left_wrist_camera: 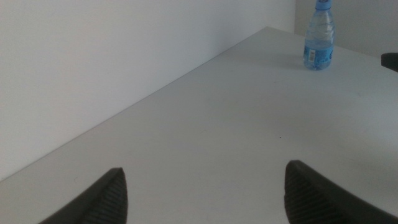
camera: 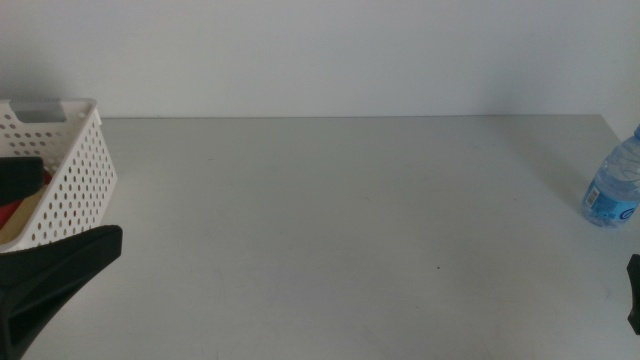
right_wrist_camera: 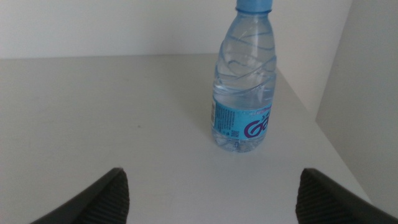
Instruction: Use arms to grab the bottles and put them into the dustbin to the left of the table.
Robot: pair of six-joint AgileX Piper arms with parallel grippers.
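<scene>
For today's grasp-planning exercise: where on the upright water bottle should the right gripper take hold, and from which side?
Grip the water bottle around its labelled middle, coming in level from the front. It stands upright near the table's right edge, ahead of the open right gripper fingers.

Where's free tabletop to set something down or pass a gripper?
Bare table runs from the white basket at the left edge to the water bottle at the far right. Tight spots: beside the basket, where the open left gripper sits, and around the bottle, which the open right gripper faces.
</scene>
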